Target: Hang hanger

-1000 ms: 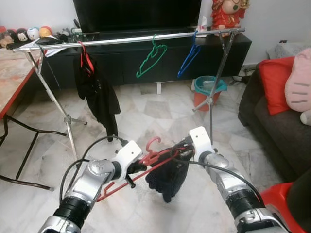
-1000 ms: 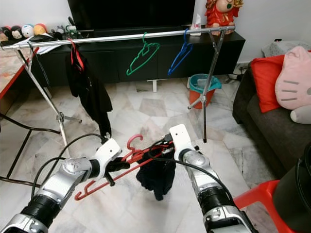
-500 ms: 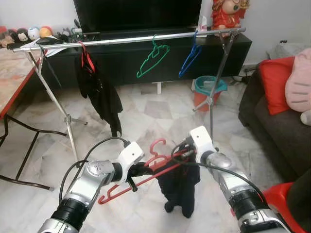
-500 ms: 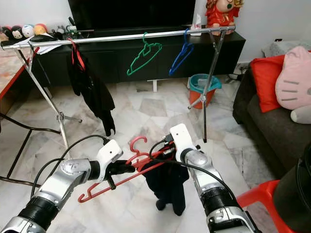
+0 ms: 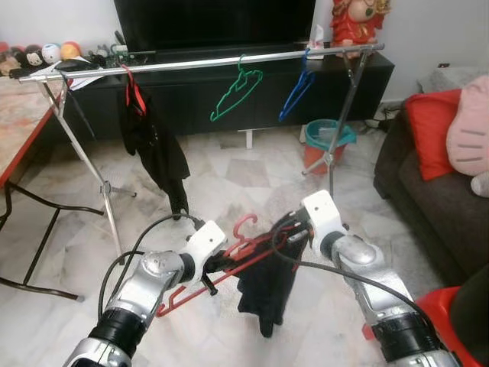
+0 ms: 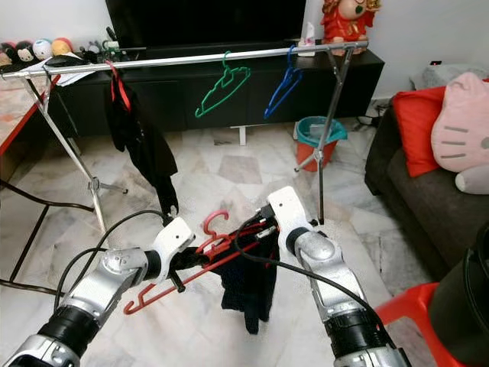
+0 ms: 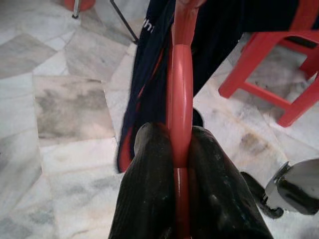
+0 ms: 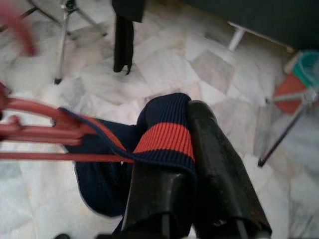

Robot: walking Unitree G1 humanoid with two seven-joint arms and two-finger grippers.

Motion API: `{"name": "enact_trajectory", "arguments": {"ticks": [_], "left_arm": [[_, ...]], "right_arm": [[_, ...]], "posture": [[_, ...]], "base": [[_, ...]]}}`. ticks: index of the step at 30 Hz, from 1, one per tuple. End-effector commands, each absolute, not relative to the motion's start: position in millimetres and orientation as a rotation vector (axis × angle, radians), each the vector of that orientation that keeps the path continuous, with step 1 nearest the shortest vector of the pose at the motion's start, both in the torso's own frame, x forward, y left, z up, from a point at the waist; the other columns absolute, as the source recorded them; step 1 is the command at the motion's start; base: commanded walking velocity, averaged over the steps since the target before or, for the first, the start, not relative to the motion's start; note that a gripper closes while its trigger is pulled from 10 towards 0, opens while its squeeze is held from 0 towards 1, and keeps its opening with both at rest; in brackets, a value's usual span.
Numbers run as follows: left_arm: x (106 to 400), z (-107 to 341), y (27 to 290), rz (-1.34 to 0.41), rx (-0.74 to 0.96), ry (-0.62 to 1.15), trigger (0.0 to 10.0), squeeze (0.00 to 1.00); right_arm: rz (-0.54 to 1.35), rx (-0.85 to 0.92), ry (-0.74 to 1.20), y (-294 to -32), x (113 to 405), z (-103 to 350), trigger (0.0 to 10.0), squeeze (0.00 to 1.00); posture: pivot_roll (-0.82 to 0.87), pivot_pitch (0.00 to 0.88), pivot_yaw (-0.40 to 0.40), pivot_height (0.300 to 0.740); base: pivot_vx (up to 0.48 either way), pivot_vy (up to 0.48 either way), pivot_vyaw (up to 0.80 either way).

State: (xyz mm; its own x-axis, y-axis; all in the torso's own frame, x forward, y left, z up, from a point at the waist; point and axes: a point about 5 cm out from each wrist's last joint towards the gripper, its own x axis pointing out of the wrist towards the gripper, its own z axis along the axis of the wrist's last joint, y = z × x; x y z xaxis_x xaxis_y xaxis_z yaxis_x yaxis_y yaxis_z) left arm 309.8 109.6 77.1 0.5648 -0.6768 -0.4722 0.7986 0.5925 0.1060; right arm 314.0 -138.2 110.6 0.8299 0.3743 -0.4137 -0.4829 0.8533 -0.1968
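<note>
Red hanger (image 5: 229, 260) clamped in left gripper (image 5: 216, 264)

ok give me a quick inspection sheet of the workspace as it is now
surface: marble tile floor.
job's things: red hanger carrying a dark garment; clothes rail ahead, holding a green hanger, a blue hanger and a hung black garment.
clutter: teal bucket by the rail's leg.
grippers: left gripper shut on the red hanger; right gripper shut on the garment's red-striped collar.
cables: black cables loop over both arms.
surroundings: TV cabinet, sofa with red cushion, table, red stool.
</note>
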Motion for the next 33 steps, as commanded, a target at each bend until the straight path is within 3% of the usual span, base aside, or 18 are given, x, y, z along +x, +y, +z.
{"name": "enact_trajectory", "arguments": {"ticks": [1, 11, 18, 23, 33], "left_arm": [[315, 81, 109, -0.863, 0.331, 0.383, 10.0, 0.00], [336, 96, 111, -0.660, 0.315, 0.258, 10.0, 0.00], [341, 102, 110, -0.626, 0.264, 0.213, 10.0, 0.00], [335, 99, 101, -0.712, 0.217, 0.223, 10.0, 0.00], [319, 94, 101, -0.911, 0.162, 0.286, 10.0, 0.00]], "right_arm": [[0.496, -0.302, 0.369, -136, 307, 115, 10.0, 0.00], [0.508, -0.301, 0.414, -139, 291, 117, 10.0, 0.00], [0.533, -0.229, 0.389, -134, 286, 126, 10.0, 0.00], [0.547, -0.222, 0.358, -133, 288, 131, 10.0, 0.00], [0.481, -0.392, 0.301, -148, 310, 141, 10.0, 0.00]], "posture": [[0.00, 0.000, 0.036, 0.740], [-0.01, 0.000, 0.033, 0.740], [-0.01, 0.000, 0.031, 0.740], [-0.01, 0.000, 0.029, 0.740], [0.00, 0.000, 0.032, 0.740]], "base": [[0.000, 0.000, 0.00], [0.000, 0.000, 0.00], [0.000, 0.000, 0.00], [0.000, 0.000, 0.00], [0.000, 0.000, 0.00]]}}
